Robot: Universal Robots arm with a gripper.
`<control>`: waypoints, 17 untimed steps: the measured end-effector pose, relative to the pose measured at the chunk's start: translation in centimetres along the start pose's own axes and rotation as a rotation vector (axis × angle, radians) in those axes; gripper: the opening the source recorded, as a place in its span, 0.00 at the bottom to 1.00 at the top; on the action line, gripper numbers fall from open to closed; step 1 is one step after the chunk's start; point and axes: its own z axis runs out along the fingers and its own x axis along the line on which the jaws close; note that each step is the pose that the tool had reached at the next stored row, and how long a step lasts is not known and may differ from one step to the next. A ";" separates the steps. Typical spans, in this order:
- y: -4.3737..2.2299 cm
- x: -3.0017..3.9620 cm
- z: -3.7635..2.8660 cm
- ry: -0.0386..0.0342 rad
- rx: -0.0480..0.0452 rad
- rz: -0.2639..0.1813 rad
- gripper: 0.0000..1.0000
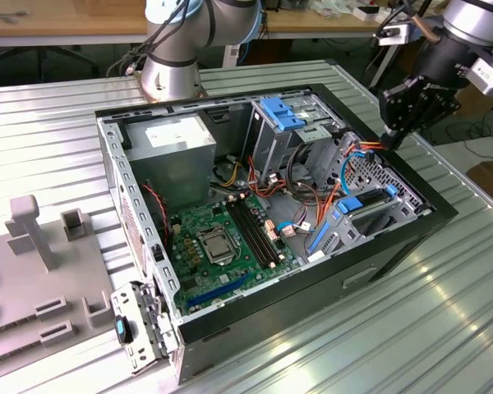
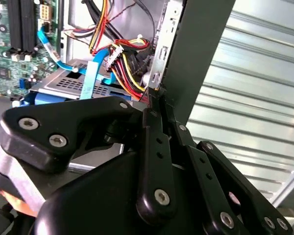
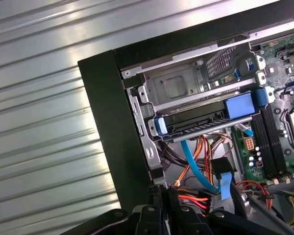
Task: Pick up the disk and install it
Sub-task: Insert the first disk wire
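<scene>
Pincer: here's my black, jointed metal gripper [image 1: 392,135], high up at the exterior view's right, tips nearly together and pinching something thin.
Fingers: in the second wrist view the matte black linkage fingers [image 2: 154,132], studded with round silver screws, come to a narrow point right by the case's rim.
Disk: the flat, dark rectangular disk [image 3: 201,120] in its glossy blue plastic frame [image 1: 368,205] lies in a bare-metal bay just inside the case wall; in the exterior view it sits right of centre, below my gripper and apart from it.
Case: the black-rimmed, open steel computer case [image 1: 394,246] lies on its side, mid-frame.
Table: a ribbed, shiny silver metal table [image 1: 444,328], long straight grooves.
Cables: a flat light-blue ribbon cable [image 3: 193,161] curves beside a bundle of red and orange wires [image 3: 201,152], just beside the disk.
Board: a green circuit board [image 1: 222,238], lower centre, with long dark slots.
Box: a smooth grey power-supply box with a white label [image 1: 177,144], upper left of centre.
</scene>
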 end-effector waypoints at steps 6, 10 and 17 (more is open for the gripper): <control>-0.01 0.06 0.01 -0.0048 -0.0009 0.072 0.17; -0.01 0.05 0.01 -0.0036 0.0002 0.177 0.17; -0.01 0.05 0.05 -0.0015 0.0022 0.361 0.17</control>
